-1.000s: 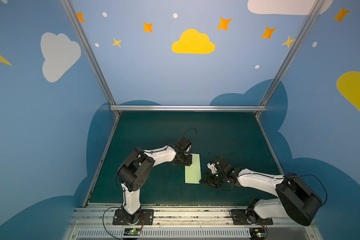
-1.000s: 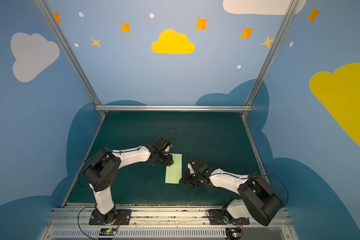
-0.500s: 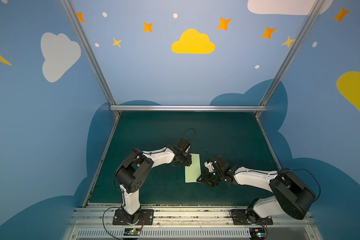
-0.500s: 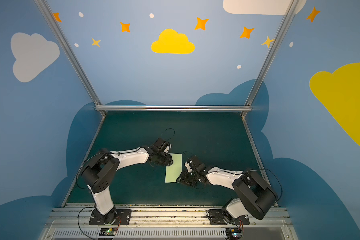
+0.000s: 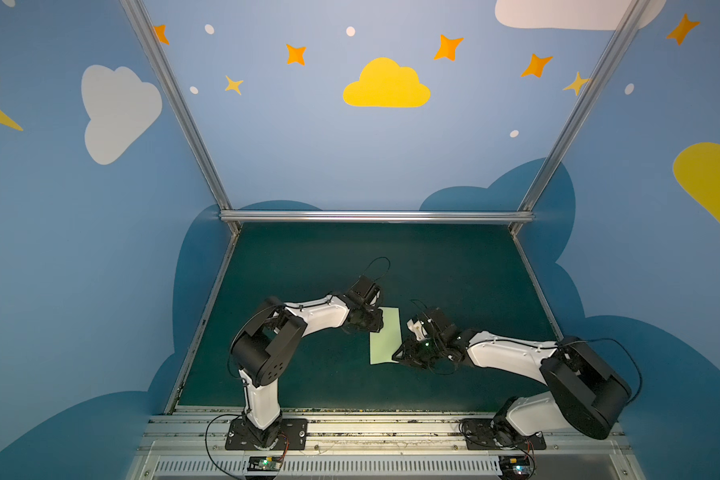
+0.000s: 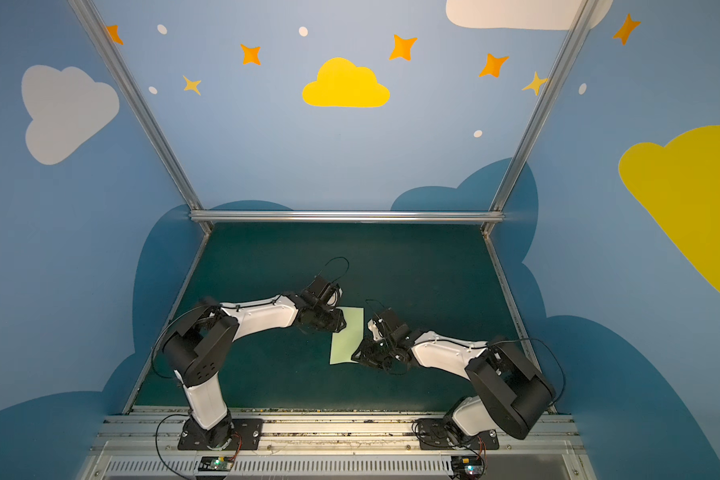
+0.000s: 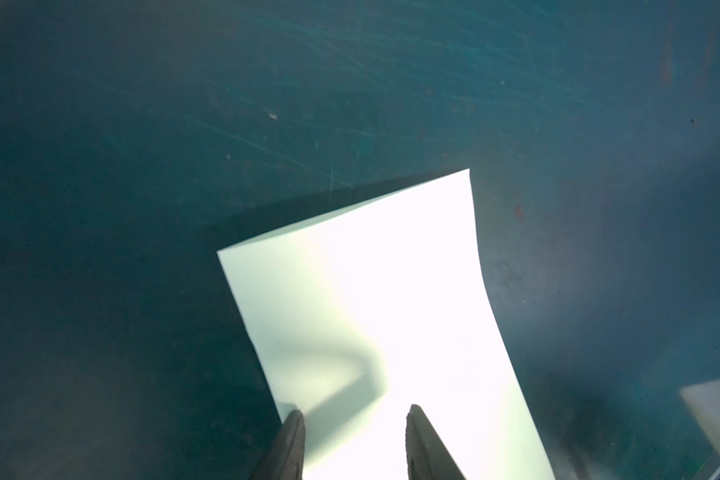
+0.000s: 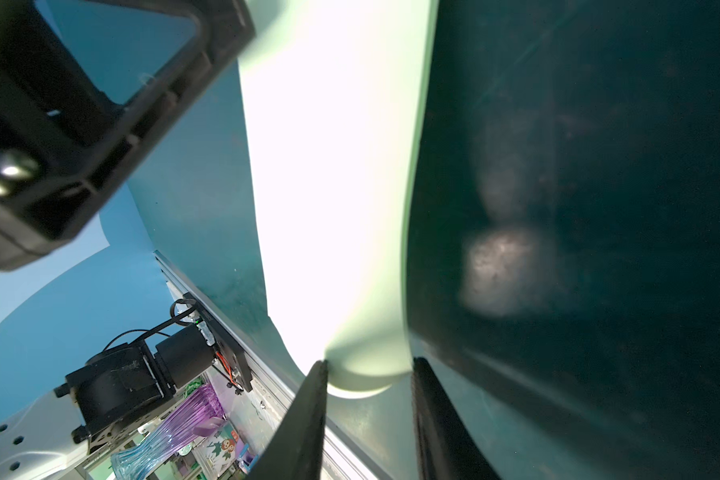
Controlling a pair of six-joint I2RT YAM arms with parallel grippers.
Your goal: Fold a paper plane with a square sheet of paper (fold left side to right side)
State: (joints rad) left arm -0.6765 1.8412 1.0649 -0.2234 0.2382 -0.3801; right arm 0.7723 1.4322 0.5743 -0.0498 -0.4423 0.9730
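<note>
A pale green sheet of paper [image 5: 385, 336] [image 6: 347, 336] lies on the mat, folded into a narrow rectangle. My left gripper [image 5: 376, 327] [image 6: 340, 326] rests at its far left edge. In the left wrist view that gripper [image 7: 354, 413] is open, and its fingertips [image 7: 294, 417] press down on the paper [image 7: 375, 291]. My right gripper [image 5: 398, 357] [image 6: 356, 357] is at the paper's near right corner. In the right wrist view it [image 8: 368, 365] is open, with the curled-up corner of the paper [image 8: 333, 166] bowed between its two fingers [image 8: 319, 374].
The dark green mat [image 5: 433, 270] is bounded by blue walls and a metal rail [image 5: 350, 424] at the front. The left gripper's black body [image 8: 80, 124] looms over the paper in the right wrist view. A shiny purple bundle lies beyond the rail.
My right gripper has slid left onto the paper's near right corner, and its jaws have narrowed around the lifted corner. The left gripper has stayed pressed on the paper.
</note>
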